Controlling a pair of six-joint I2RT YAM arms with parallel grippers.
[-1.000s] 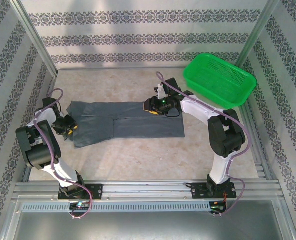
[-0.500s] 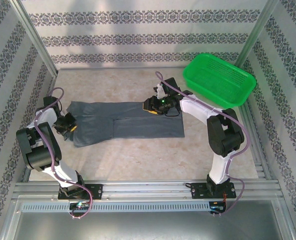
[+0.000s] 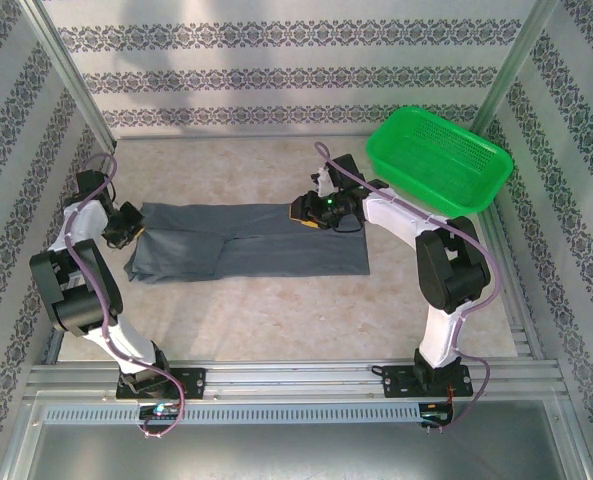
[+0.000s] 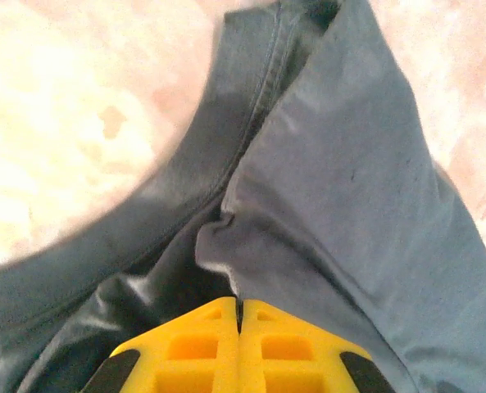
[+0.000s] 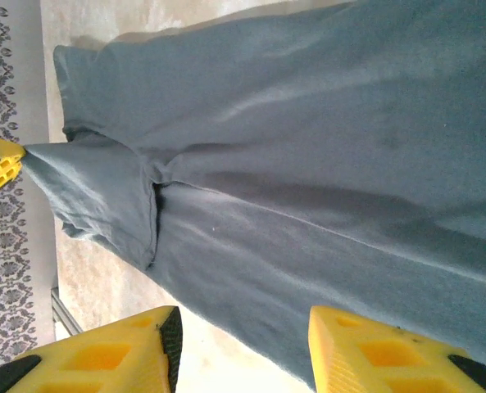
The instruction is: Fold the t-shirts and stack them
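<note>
Patterned wallpaper panels close in a pale, marbled bench [image 3: 276,310]. A plain dark slate-grey t-shirt of thin cloth [image 3: 256,245] lies flat across the middle of it as a long band running from near the left edge toward the right. A green plastic mesh basket [image 3: 426,190] sits at the far right corner, apart from the cloth.

The left gripper [image 3: 126,225] is at the shirt's left end with its yellow fingers [image 4: 193,344] pressed together on a pinch of fabric. The left wrist view shows a layer bunched and drawn up to the closed tips. The right gripper [image 3: 306,210] hovers over the band's far edge near the middle of the bench. Its jaws are partly apart and there is nothing between them.

The step in hand looks like straightening the already folded left end by tugging it toward the far side. To do it well, the pinched end should probably rise only enough to clear the layer beneath, then travel straight toward the far side so the near and far edges stay lined up. Thin cloth like this will likely sag and drag the rest along, so the right gripper could press down at the crease line. A release made low and flat should keep the corner from curling back.
</note>
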